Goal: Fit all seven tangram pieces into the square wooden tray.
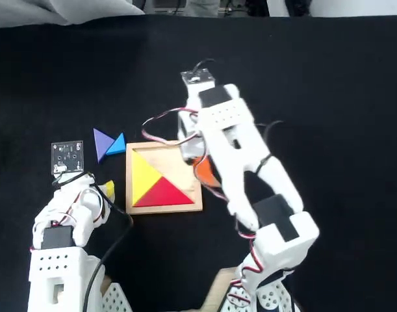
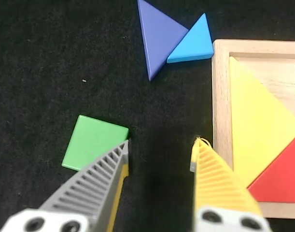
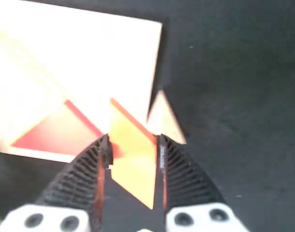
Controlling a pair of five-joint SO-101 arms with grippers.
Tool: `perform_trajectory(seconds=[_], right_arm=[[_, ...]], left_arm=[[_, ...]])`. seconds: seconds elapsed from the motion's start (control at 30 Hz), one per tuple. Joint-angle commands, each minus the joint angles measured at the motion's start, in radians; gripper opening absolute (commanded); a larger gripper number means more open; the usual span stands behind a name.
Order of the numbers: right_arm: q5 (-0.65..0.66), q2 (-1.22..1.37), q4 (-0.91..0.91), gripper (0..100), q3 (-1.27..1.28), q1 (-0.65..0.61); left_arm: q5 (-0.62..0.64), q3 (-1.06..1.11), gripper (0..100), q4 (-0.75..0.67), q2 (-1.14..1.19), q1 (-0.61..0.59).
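Observation:
The square wooden tray (image 1: 164,207) lies mid-table with a yellow triangle (image 1: 145,174) and a red triangle (image 1: 167,193) in it. My right gripper (image 3: 134,142) is shut on an orange piece (image 3: 136,166), held by the tray's right edge (image 1: 203,170). A pale triangle (image 3: 162,120) lies on the table just outside that edge. My left gripper (image 2: 161,145) stands open left of the tray rim (image 2: 219,96), above bare cloth. A green square (image 2: 95,142) lies beside its grey finger (image 2: 116,162). A purple triangle (image 2: 159,36) and a blue triangle (image 2: 193,41) touch each other farther off (image 1: 109,143).
The table is covered in black cloth. The right arm (image 1: 240,153) reaches over the tray's right side, and its cables (image 1: 160,123) loop above the tray's far edge. Grey fabric (image 1: 68,10) lies at the far left edge.

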Motion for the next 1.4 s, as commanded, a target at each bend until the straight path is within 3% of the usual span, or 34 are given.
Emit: perform_trajectory(seconds=[0.0, 0.3, 0.67, 0.87, 1.07, 1.23, 1.37], right_arm=[[-0.084, -0.012, -0.114, 1.8, -0.002, -0.075], [-0.141, -0.012, -0.327, 1.8, 0.203, -0.086], [-0.141, -0.012, -0.336, 3.1, 0.252, -0.086], [-0.133, -0.012, -0.304, 19.7, 0.252, -0.104], [-0.132, -0.012, -0.301, 19.7, 0.248, -0.166], [-0.130, -0.022, -0.299, 19.7, 0.229, -0.121], [-0.005, -0.021, -0.264, 15.7, 0.137, -0.083]], left_arm=[[0.002, -0.010, 21, -0.023, -0.011, 0.007], [0.002, -0.010, 21, -0.023, -0.012, 0.010], [0.002, -0.010, 21, -0.023, -0.012, 0.008], [0.002, -0.010, 21, -0.023, -0.012, 0.007], [0.002, -0.010, 21, -0.023, -0.012, 0.008], [0.002, -0.010, 21, -0.023, -0.012, 0.008], [0.002, -0.010, 21, -0.023, -0.012, 0.010]])
